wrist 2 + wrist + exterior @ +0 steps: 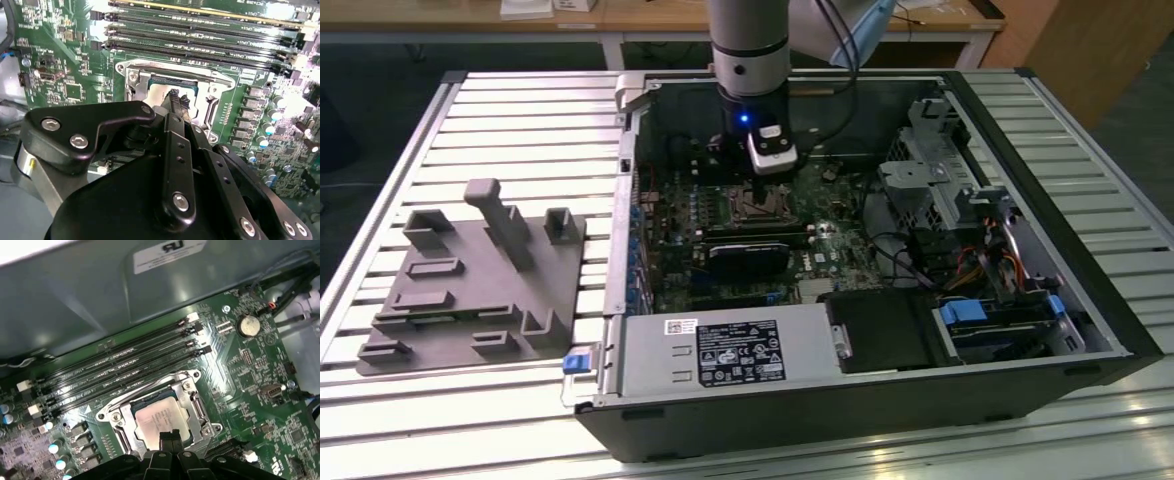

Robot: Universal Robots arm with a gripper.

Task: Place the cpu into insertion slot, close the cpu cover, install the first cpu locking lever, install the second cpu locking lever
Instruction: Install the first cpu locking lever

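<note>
Exterior view first: an open computer case lies on the slatted table, with the arm reaching down into it and a grey fixture block well apart on the exterior view's left. Both wrist views show the cpu lying flat in the insertion slot, its metal frame bare around the chip. Directly over the chip hangs the gripper, fingertips drawn close together and seemingly gripping nothing, though contact with the chip is hard to judge.
</note>
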